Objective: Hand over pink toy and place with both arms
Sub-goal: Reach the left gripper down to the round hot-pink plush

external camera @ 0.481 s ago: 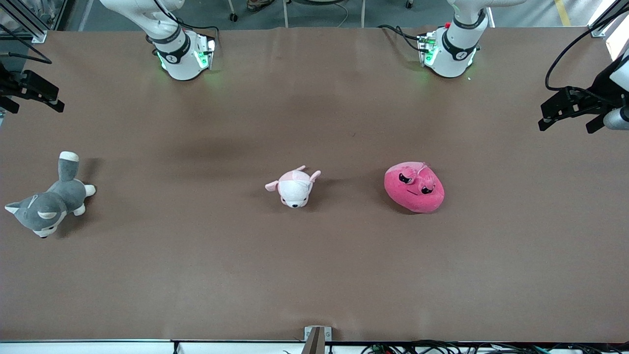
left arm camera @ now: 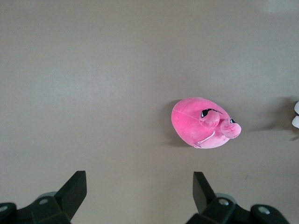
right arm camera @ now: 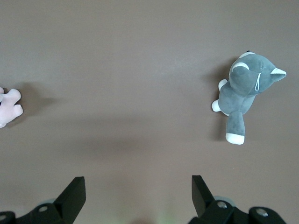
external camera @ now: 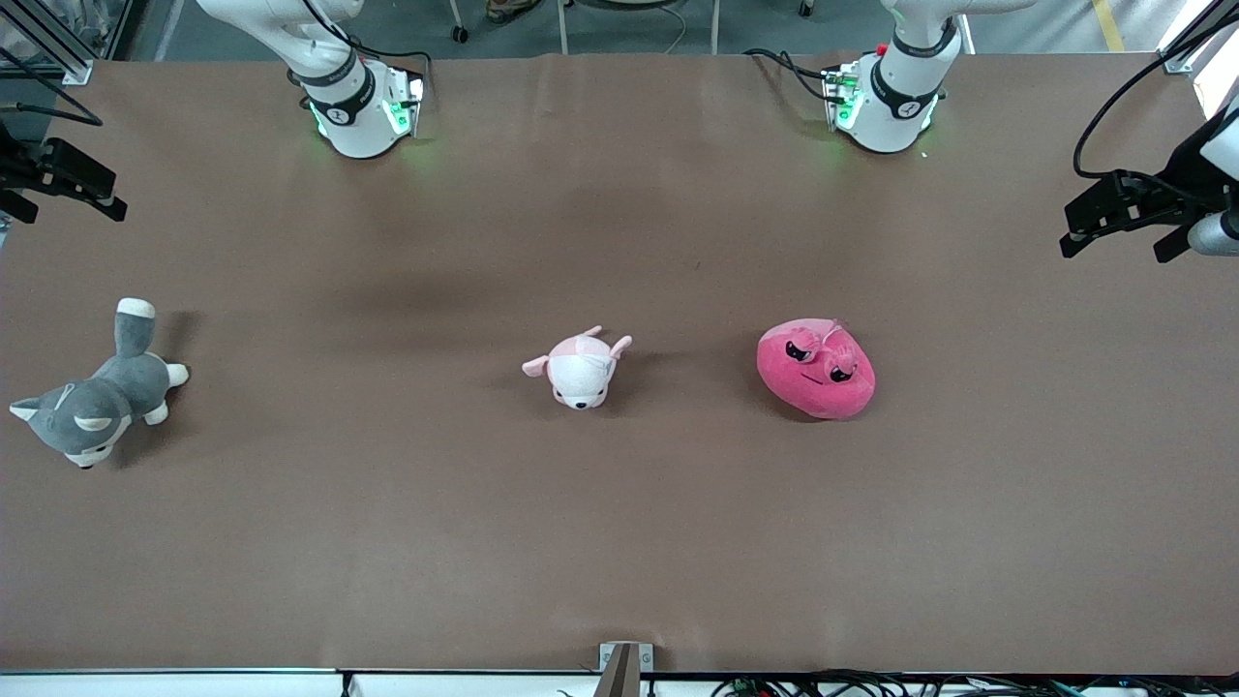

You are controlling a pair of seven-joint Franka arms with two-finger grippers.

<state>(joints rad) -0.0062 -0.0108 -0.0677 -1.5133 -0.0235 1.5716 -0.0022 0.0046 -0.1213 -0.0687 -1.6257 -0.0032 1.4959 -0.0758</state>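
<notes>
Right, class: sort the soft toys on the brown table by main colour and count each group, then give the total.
Hot-pink: 1, the rounded hot-pink plush blob
Pale pink and white: 1, the small puppy plush
Grey and white: 1, the husky plush
Total: 3 soft toys

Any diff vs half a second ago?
Nothing visibly changed. The pink toy, the puppy plush and the husky plush lie where they were. Both end effectors, left and right, stay open, waiting at the table's ends.
</notes>
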